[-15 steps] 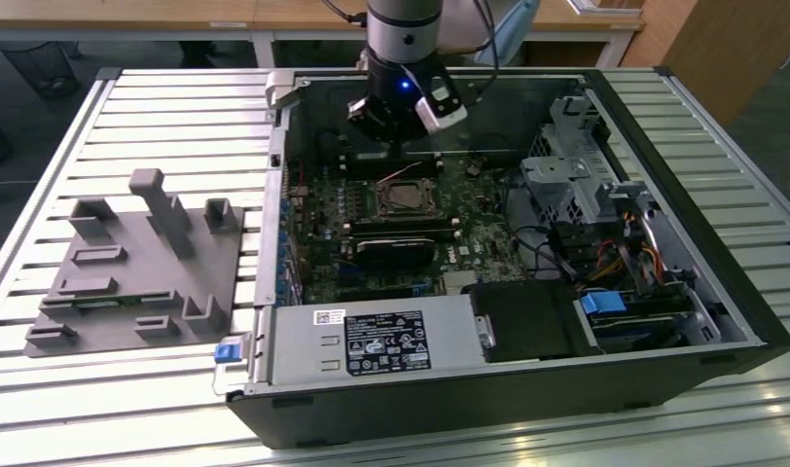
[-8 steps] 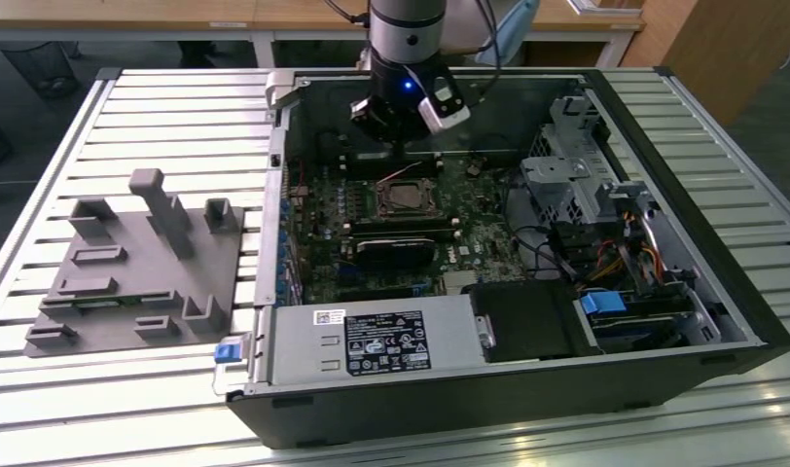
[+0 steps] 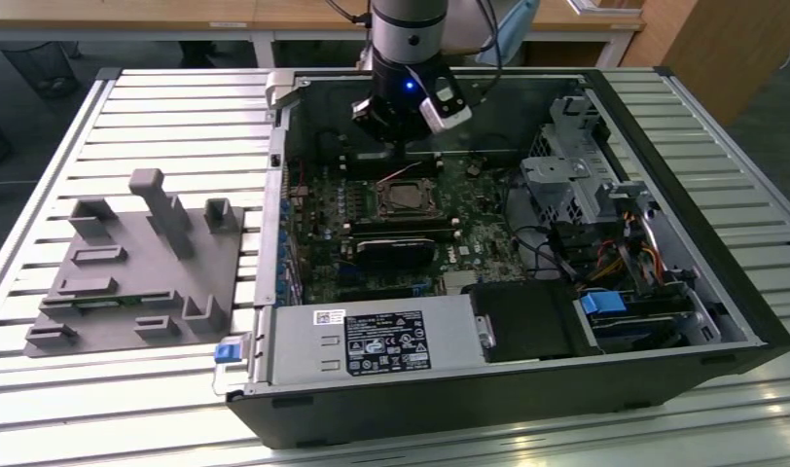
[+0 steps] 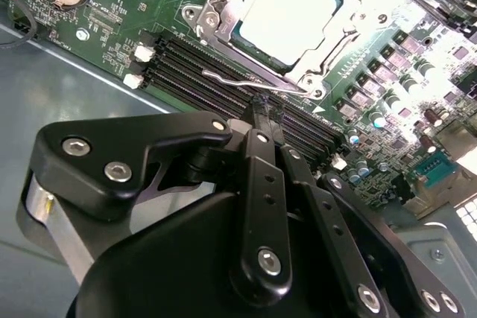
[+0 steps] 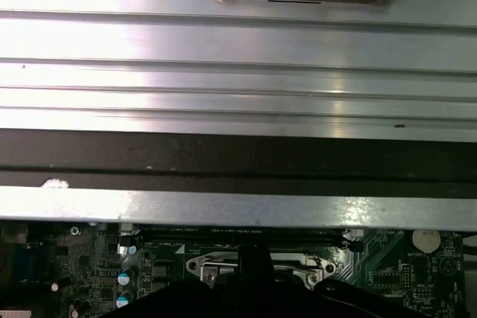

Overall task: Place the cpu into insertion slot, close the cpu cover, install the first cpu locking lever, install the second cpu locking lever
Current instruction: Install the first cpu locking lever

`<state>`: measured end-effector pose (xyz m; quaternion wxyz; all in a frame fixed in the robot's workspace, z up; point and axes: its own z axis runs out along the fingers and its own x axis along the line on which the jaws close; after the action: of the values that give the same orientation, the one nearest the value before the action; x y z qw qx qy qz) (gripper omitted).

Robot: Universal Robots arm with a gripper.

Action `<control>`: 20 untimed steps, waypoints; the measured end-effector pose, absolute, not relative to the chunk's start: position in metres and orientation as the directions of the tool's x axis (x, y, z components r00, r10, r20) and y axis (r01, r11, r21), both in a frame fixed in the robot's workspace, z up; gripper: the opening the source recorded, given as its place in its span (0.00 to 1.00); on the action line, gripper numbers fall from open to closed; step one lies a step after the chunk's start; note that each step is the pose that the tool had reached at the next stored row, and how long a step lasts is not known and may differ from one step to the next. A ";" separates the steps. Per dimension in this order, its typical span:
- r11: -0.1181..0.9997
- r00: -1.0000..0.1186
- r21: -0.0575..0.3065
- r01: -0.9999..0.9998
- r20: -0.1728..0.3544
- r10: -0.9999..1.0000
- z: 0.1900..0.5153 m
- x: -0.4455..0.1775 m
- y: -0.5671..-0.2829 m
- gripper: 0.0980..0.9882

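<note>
Gripper (image 4: 261,106) hangs low over the motherboard (image 4: 112,13), tips drawn together w/ no gap showing in the second wrist view. Nothing seen pinched between them. Tip sits just beside a thin wire locking lever (image 4: 246,80) standing up at one edge of the insertion slot (image 4: 311,78); touching or a hair apart, can't tell.

Cpu (image 4: 287,16) is seated in the slot, pale top flat and square to the rim. Cpu cover (image 4: 216,1) looks to be down over it, frame lying flat around the chip, top showing thru the window. So steps 1 & 2 read as done.

Levers: judged not finished. The one by the tip stands raised at a slant, hooked end looks free, not tucked under a catch. Other lever: can't make out its state.

Long black slots (image 4: 194,80) sit btwn the lever and the gripper body.

Exterior view: gripper (image 3: 392,146) at far side of the open PC case (image 3: 499,389), slot just nearer than it, mid-board. Grey fixture (image 3: 135,263) on the slatted table (image 3: 57,409) at the exterior view's left, well apart.
</note>
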<state>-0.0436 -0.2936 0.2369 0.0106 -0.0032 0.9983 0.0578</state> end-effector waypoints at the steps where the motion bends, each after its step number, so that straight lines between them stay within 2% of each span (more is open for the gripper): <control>1: 0.993 -1.000 0.115 -0.008 -0.022 -0.005 0.237 -0.044 -0.294 0.01; 20: 0.993 -0.999 0.115 -0.029 -0.022 -0.027 0.224 -0.036 -0.293 0.01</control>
<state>-0.0360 -0.2929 0.2243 0.0101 -0.0139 0.9982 0.0579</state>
